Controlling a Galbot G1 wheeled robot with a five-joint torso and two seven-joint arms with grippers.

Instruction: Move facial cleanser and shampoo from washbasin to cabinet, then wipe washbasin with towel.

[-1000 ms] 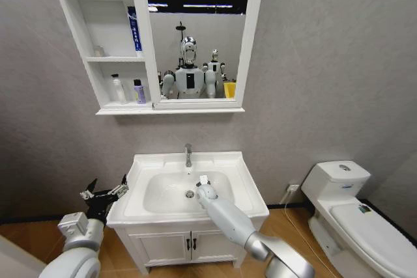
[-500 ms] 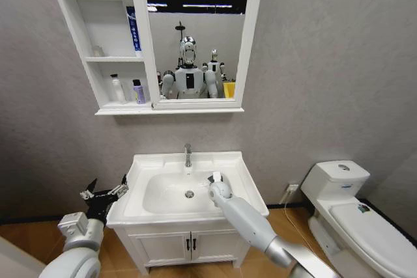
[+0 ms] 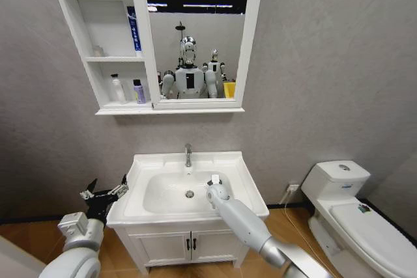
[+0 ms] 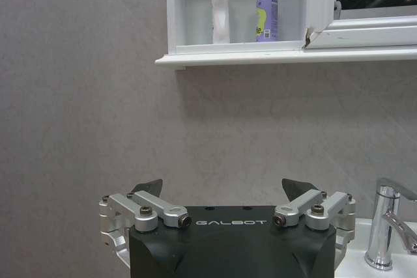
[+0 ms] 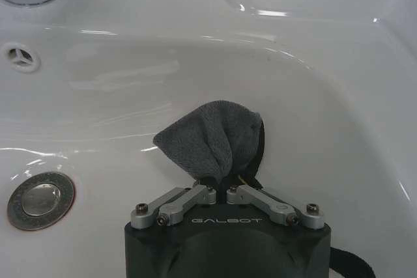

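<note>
right gripper clenched on dark grey folded cloth towel in white ceramic washbasin | left gripper spread, empty, left of basin | risk: bunched towel slipping from the pinch

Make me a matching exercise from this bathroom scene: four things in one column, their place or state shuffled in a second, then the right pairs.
Things:
1. towel
2. left gripper
3. purple bottle
4. drain

Places or states:
A. on the cabinet's lowest shelf
B. open, beside the washbasin
C. pinched in the right gripper
D. at the bottom of the bowl

Pairs: 1-C, 2-B, 3-A, 4-D
</note>
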